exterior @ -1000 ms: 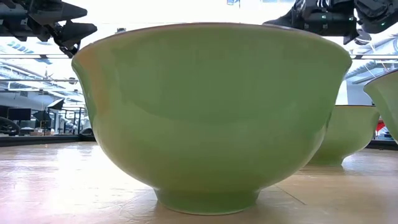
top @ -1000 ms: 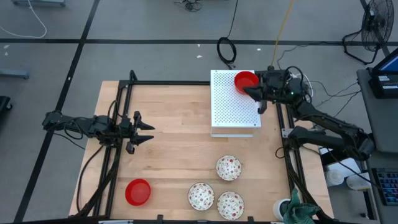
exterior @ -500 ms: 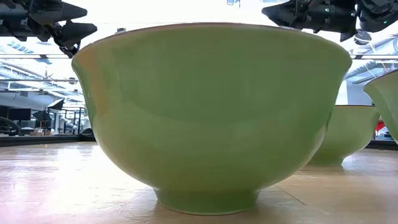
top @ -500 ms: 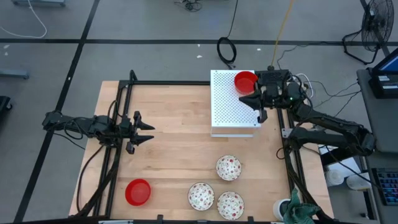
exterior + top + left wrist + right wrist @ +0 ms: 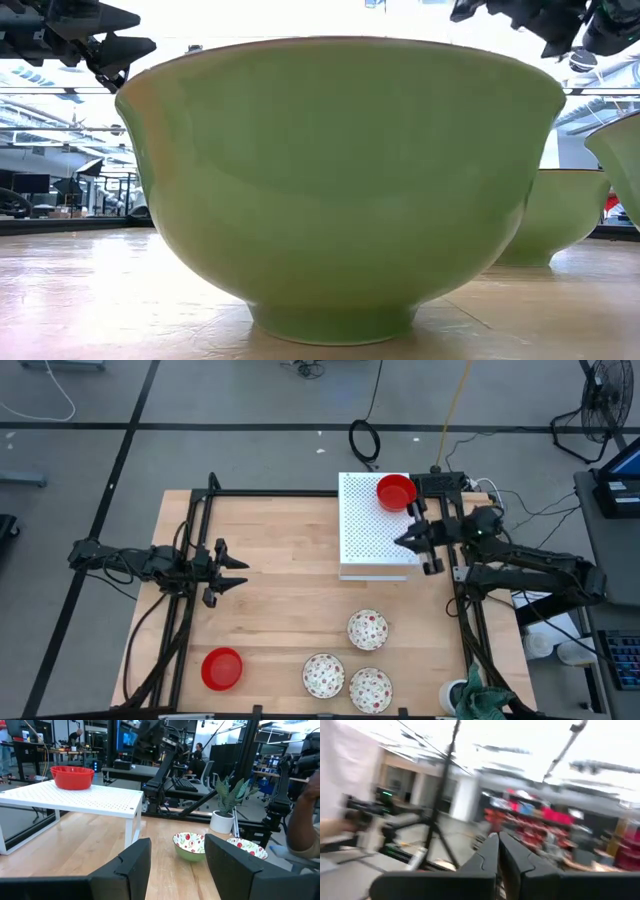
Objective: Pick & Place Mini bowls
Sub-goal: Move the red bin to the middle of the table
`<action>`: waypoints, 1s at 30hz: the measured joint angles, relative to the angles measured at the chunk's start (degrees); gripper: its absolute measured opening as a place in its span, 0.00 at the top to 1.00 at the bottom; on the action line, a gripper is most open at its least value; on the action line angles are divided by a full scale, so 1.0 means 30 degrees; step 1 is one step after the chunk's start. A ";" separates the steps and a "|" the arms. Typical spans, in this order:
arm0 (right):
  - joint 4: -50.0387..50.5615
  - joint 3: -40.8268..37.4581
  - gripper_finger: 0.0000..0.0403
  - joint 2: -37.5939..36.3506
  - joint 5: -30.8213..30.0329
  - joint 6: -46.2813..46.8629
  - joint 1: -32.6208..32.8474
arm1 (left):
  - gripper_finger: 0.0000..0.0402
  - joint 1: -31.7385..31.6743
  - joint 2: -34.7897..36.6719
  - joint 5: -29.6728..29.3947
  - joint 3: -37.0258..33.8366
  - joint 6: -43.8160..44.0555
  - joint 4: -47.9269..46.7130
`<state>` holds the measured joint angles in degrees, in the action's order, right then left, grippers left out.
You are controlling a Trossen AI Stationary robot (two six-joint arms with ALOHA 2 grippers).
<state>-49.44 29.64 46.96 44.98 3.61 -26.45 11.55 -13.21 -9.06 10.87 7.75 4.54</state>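
Pale wood makes up my tabletop (image 5: 290, 600), boxed in by a black frame, with grey floor and taped lines around it. My landmark is the white perforated board (image 5: 372, 525), a raised shelf on white legs at the far right of the wood.

One red bowl (image 5: 396, 491) sits on the board's far right corner. My right claw (image 5: 405, 541) hangs over the board's right edge, a little nearer than that bowl and apart from it, fingers pressed together on nothing (the right wrist view shows them closed against a blurred room). Three speckled bowls lie on the wood nearer than the board: one (image 5: 367, 629) just in front of it, and two more (image 5: 323, 675) (image 5: 370, 690) nearer the front edge. A second red bowl (image 5: 222, 668) rests well to the left of those, close to the front left corner.

My left claw (image 5: 238, 571) waits over the wood well to the left of the board, fingers spread and empty, pointing toward it.

Beyond the board, the left wrist view shows desks, monitors, black stands and a potted plant (image 5: 223, 806). A person's arm (image 5: 306, 827) shows at the edge of that view.
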 joint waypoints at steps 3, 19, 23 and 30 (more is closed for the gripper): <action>0.0232 0.0009 1.00 0.0024 0.2215 0.1391 0.0159 | 0.54 0.0000 0.0000 0.0000 0.0000 -0.0027 0.0011; -0.0426 0.0009 1.00 -0.0036 0.6059 0.2026 0.0610 | 0.54 0.0009 -0.2385 0.3366 0.0000 0.1840 0.3087; -0.0426 0.0009 1.00 -0.0036 0.6052 0.2007 0.0610 | 0.54 0.0045 -0.3800 0.3355 0.0000 0.3637 0.3012; -0.0135 0.0009 1.00 -0.0036 0.6045 0.1999 0.0610 | 0.54 0.0410 -0.7509 0.0721 0.0000 0.6412 0.4234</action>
<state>-49.85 29.67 46.85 63.11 9.60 -24.62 12.78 -35.74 -6.90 10.87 26.98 17.24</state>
